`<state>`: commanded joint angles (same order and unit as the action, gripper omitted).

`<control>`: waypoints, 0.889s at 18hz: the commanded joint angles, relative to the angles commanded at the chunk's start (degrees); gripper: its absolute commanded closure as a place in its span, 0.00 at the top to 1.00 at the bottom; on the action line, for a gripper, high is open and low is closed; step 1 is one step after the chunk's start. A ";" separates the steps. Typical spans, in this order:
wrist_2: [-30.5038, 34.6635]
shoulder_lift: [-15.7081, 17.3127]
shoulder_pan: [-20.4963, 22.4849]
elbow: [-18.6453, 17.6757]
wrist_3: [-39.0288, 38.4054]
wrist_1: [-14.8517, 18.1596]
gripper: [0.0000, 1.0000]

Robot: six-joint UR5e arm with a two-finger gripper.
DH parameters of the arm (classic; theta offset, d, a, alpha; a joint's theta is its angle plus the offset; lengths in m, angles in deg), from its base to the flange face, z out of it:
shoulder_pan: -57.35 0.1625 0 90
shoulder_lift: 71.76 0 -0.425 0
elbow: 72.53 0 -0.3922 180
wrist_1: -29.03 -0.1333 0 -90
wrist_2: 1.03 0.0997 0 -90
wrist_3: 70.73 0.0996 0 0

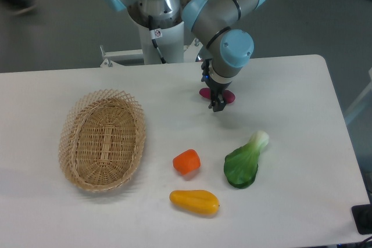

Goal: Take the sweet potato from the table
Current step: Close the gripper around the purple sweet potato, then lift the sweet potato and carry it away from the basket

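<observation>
The small magenta-purple sweet potato (229, 96) lies on the large white surface (302, 120) toward its far edge, near the arm's base, and only its middle is hidden behind the dark two-finger pincer (216, 106), which hangs directly in front of it from this view. Both purple ends show on either side of the wrist. The arm is bent down over that spot with the pincer pointing at the surface, a pose that reads as lining up for a top-down grasp. The task is judged to be at the approach step, with the vegetable not yet lifted. The fingers are apart; they are small and dark here, and it is unclear whether they straddle the sweet potato or merely sit beside it.

The other items sit well apart from the target, which leaves room for the arm to come down. A stubby orange-red chunk (186, 161) and a yellow-orange oblong vegetable (195, 201) lie nearer the front edge, with a green leafy bok choy with a white stem (243, 163) to their right. An oval woven wicker basket (103, 140) rests on the left side of the surface, and nothing lies in it; its woven floor is fully in view
</observation>
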<state>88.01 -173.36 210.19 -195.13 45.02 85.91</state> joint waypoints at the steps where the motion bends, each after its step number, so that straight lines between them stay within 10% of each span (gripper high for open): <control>1: 0.00 -0.09 0.00 -0.53 0.00 -0.88 0.84; 16: 6.86 0.70 0.09 0.78 -0.97 -3.08 0.15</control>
<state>94.86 -172.65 210.28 -194.34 44.05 82.82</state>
